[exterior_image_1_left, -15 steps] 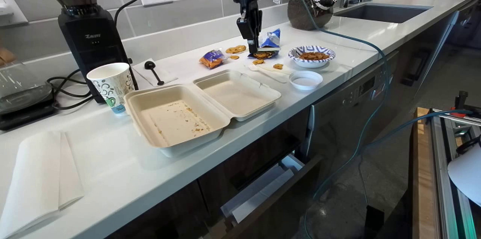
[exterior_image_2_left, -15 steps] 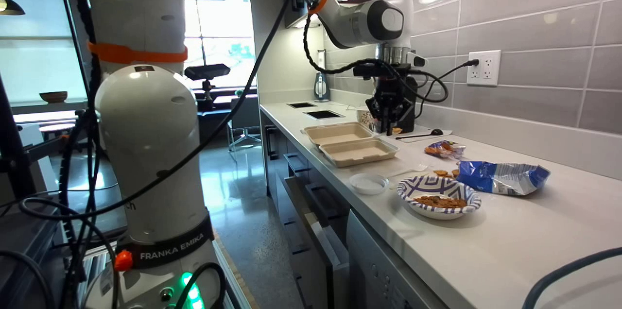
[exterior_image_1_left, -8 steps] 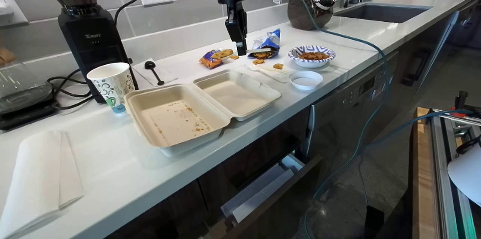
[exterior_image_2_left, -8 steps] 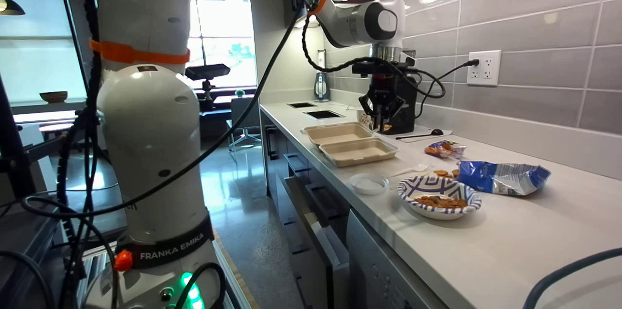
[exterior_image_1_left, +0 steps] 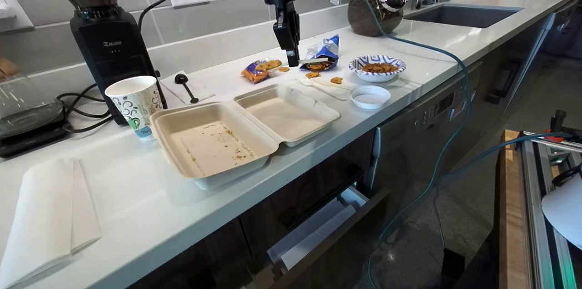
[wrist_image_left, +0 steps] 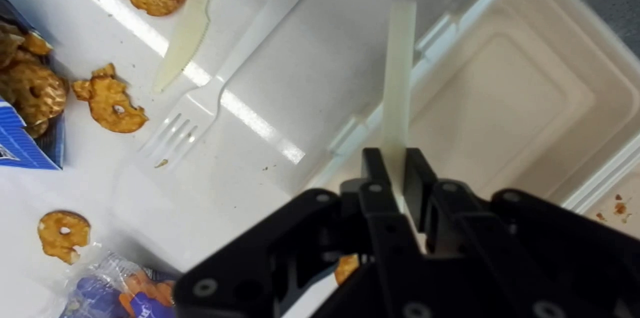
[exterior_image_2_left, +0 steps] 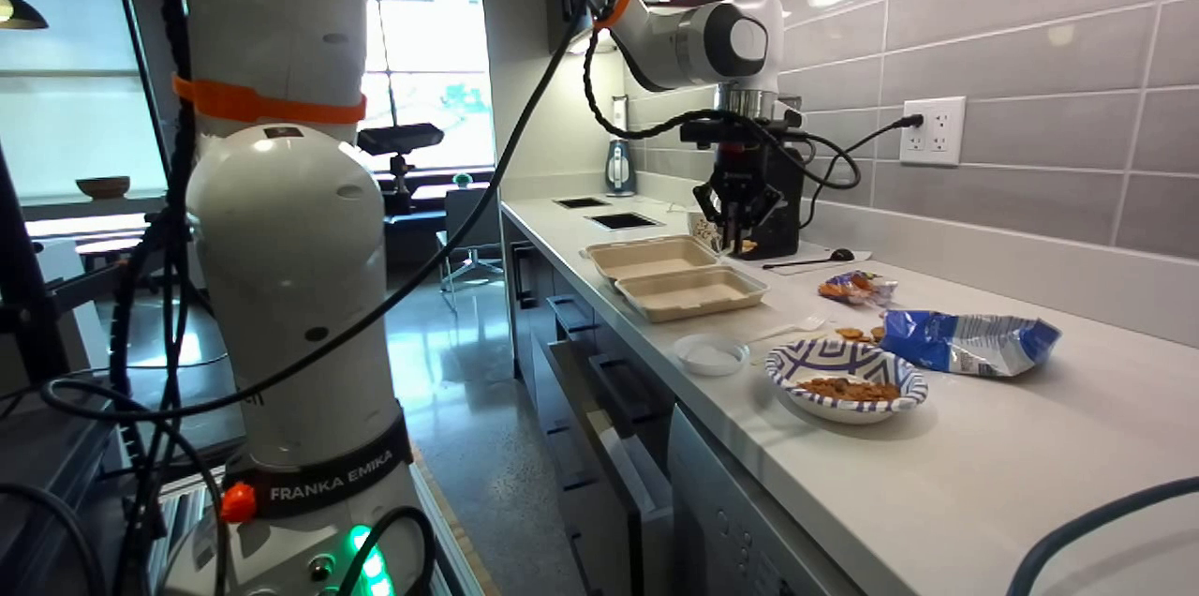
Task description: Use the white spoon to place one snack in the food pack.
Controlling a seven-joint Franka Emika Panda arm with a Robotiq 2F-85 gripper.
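My gripper (exterior_image_1_left: pixel 293 62) is shut on the handle of the white spoon (exterior_image_1_left: pixel 313 60), above the counter behind the food pack. The fingertips (wrist_image_left: pixel 417 163) pinch the handle, which points up in the wrist view (wrist_image_left: pixel 398 68). A snack (exterior_image_1_left: pixel 269 65) rides at the spoon's other end, left of the fingers. It hides the spoon's bowl, and only a bit of it shows behind the gripper in the wrist view (wrist_image_left: pixel 346 268). The food pack (exterior_image_1_left: pixel 282 112) lies open, with crumbs in its larger half. Its smaller half shows beneath the jaws in the wrist view (wrist_image_left: pixel 510 108).
Loose snacks (wrist_image_left: pixel 112 108), a white fork (wrist_image_left: pixel 240 53) and a knife (wrist_image_left: pixel 185 40) lie beside a blue packet (exterior_image_1_left: pixel 329 47). An orange packet (exterior_image_1_left: pixel 255 74), patterned bowl (exterior_image_1_left: pixel 375 77) and small white dish (exterior_image_1_left: pixel 370 97) stand near. A paper cup (exterior_image_1_left: pixel 136 102) stands left of the pack.
My gripper, the spoon and its snack have moved slightly left in an exterior view, toward the food pack. Over the last half second they have hardly moved.
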